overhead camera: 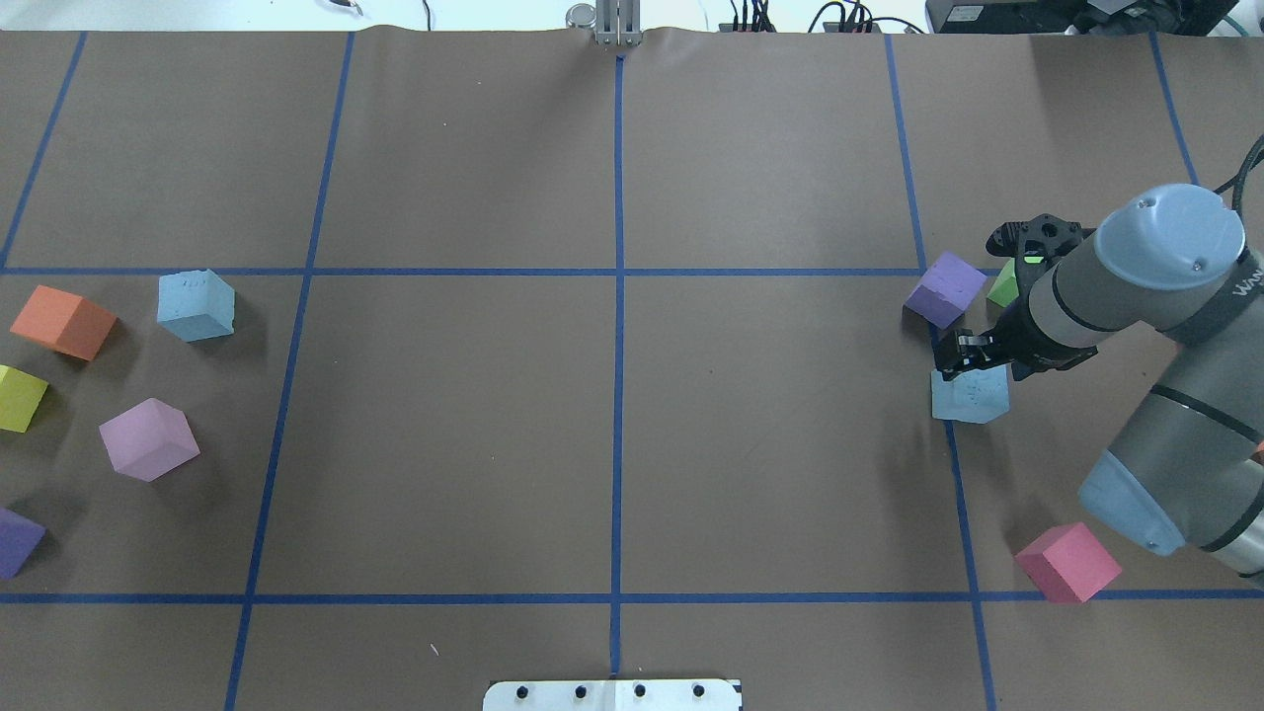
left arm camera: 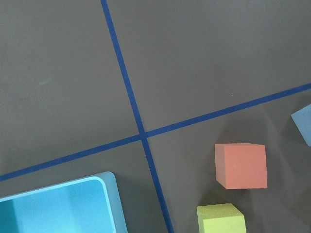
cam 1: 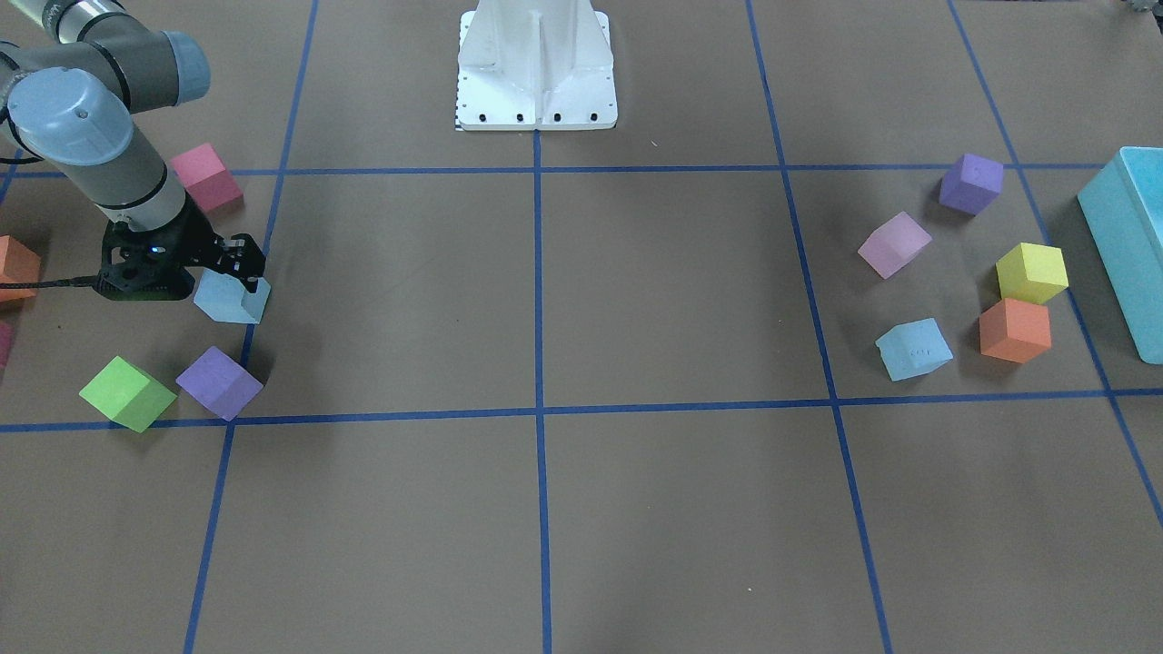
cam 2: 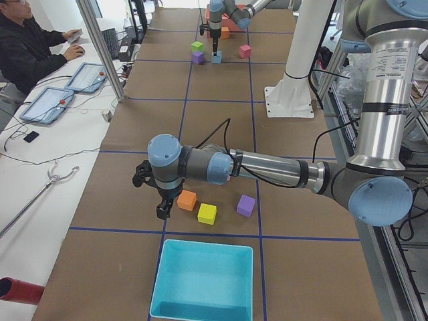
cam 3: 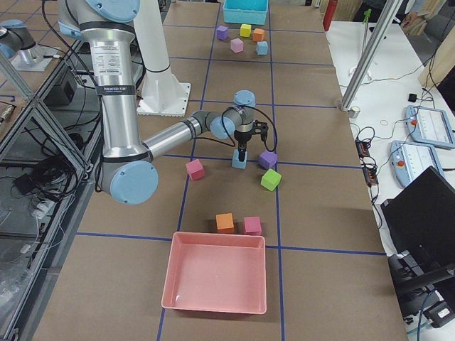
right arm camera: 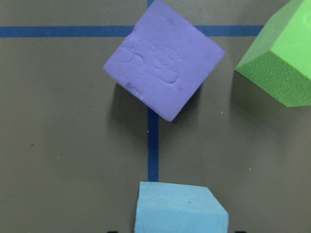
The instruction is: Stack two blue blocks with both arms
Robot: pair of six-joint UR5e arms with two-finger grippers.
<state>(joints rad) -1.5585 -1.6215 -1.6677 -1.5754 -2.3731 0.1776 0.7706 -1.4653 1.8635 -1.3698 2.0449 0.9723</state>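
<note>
At my right: I am poising right tool point(overhead camera: 960, 360) wide above blue block point(overhead camera: 973, 397), for gripping.
At my left: left tool point(cam 2: 161, 210), width I cannot tell.

A wide counter point(overhead camera: 444, 148) covered in brown paper, marked into large squares by blue tape point(overhead camera: 617, 395). Along one side runs a white desk point(cam 2: 40, 174) with two tablets point(cam 2: 47, 105), where a person point(cam 2: 27, 50) in black sits. The light is even and soft.

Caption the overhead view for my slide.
Right hand at one blue block; the other blue block sits far left.
</note>
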